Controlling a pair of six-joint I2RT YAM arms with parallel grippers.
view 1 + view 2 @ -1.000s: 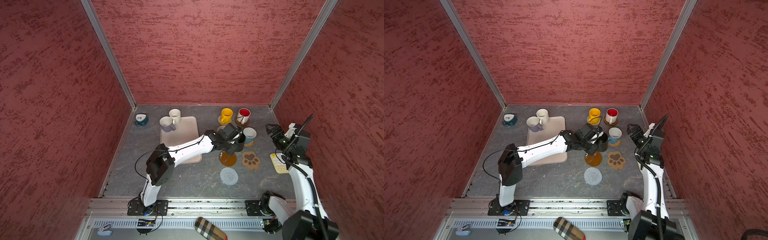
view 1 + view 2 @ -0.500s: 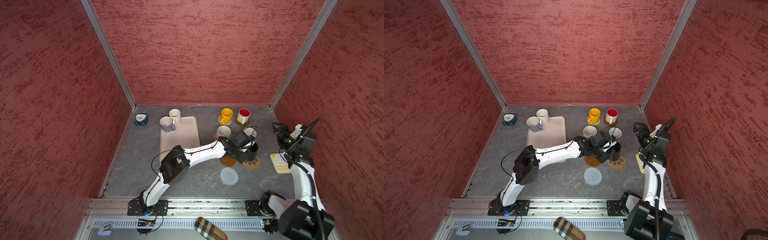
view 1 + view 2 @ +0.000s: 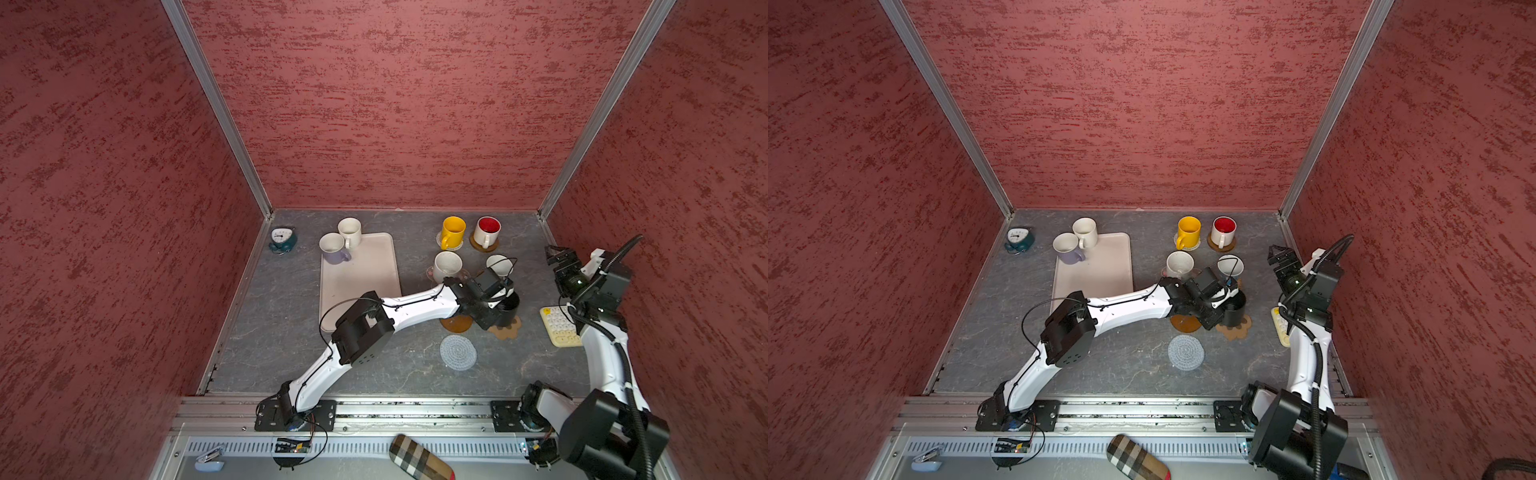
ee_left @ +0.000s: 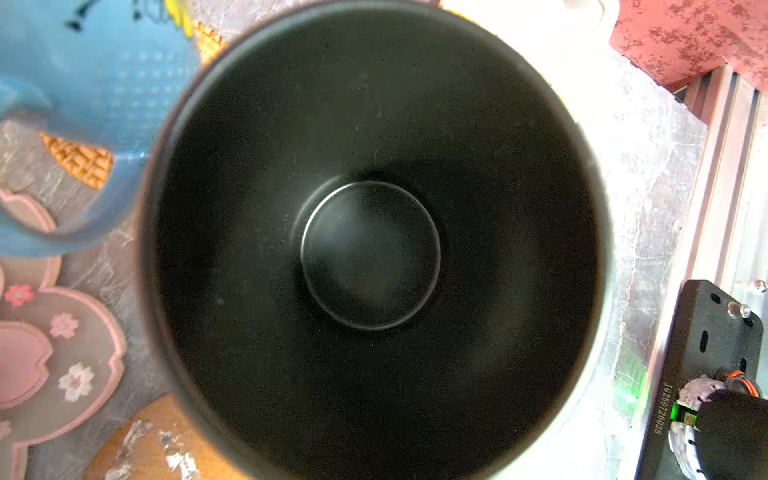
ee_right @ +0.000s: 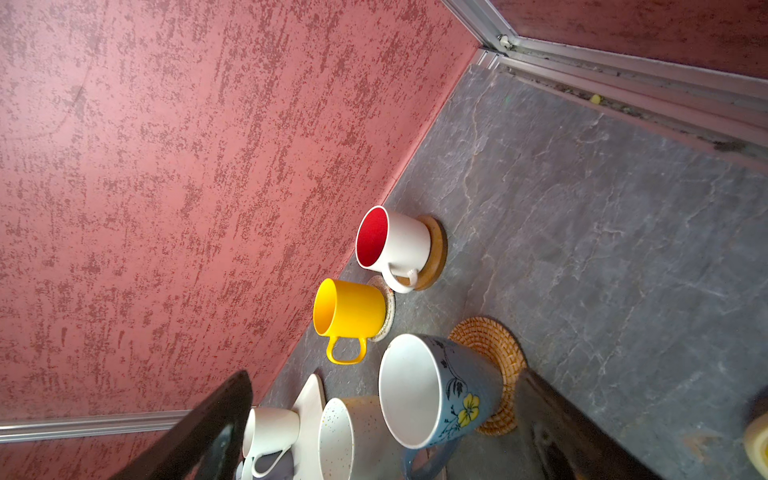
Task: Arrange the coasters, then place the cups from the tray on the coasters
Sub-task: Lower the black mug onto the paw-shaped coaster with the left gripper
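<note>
- At the far left we see a teal alarm clock by the wall, apart from everything else.
- Next comes the tray, with a lavender mug and a plain white mug touching each other at its far left corner.
- The yellow mug stands on the cream woven coaster near the back wall.
- In front of it, a speckled white mug sits on the pink flower coaster.
- We find a bare brown disc coaster partly under the left arm, and the grey-blue crochet coaster lies bare in front of it.
- The left gripper is clamped narrow on the black mug, held upright over the paw-print coaster. We cannot tell whether its base touches the coaster.
- The white mug with red inside stands on the other brown disc.
- The blue mug rests on the tan rattan coaster, just behind the left gripper.
- A cream calculator lies near the right arm's base.
- The right gripper is raised by the right wall with jaws spread wide and nothing between them.
</note>
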